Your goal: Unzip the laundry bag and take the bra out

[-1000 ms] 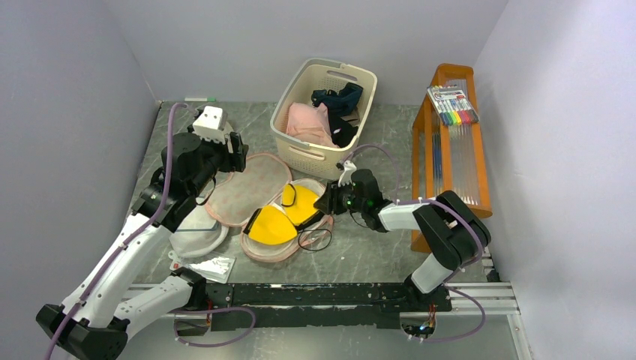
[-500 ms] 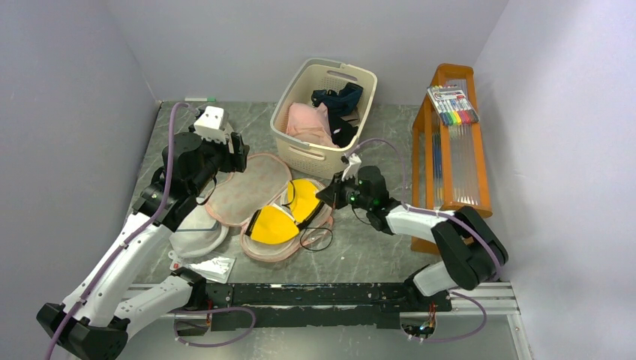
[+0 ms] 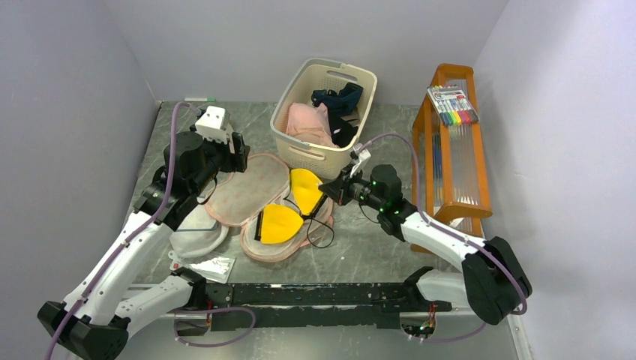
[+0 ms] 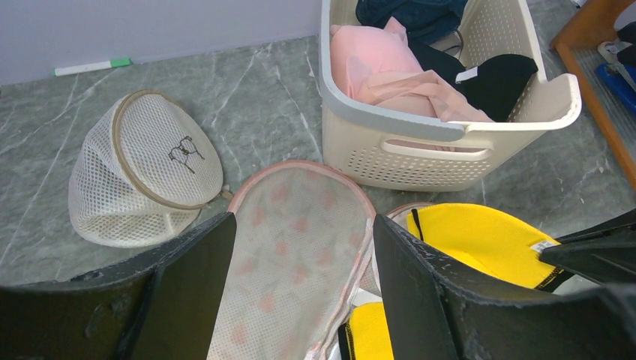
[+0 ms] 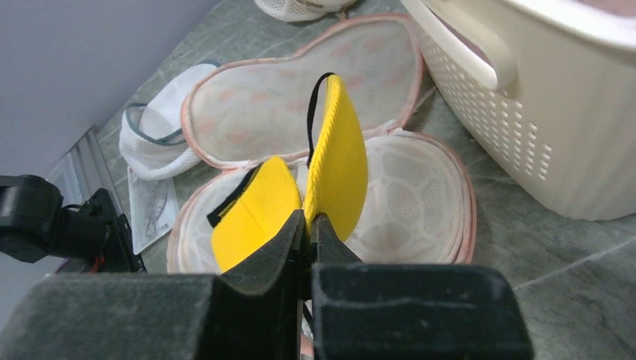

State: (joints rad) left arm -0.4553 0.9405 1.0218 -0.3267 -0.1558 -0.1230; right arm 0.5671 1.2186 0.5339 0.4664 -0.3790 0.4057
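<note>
The peach-pink laundry bag (image 3: 247, 189) lies unzipped and spread open on the table, its lid half toward the left arm and its lower half (image 5: 420, 187) toward the basket. The yellow bra (image 3: 289, 210) with black straps is partly lifted out of it. My right gripper (image 3: 330, 192) is shut on the edge of one yellow cup (image 5: 341, 161), which stands upright; the other cup (image 5: 251, 214) hangs lower over the bag. My left gripper (image 4: 304, 292) is open and empty, hovering above the bag's lid (image 4: 289, 247).
A cream basket (image 3: 324, 116) with pink and dark garments stands just behind the bag. A white mesh dome bag (image 4: 142, 180) lies on the table. Another white bag (image 3: 199, 231) and a plastic packet (image 3: 210, 266) lie front left. An orange rack (image 3: 450, 142) with markers is at right.
My right gripper has moved upward with the bra, tilting one yellow cup upright and dragging the other across the bag. The left arm has stayed in place.
</note>
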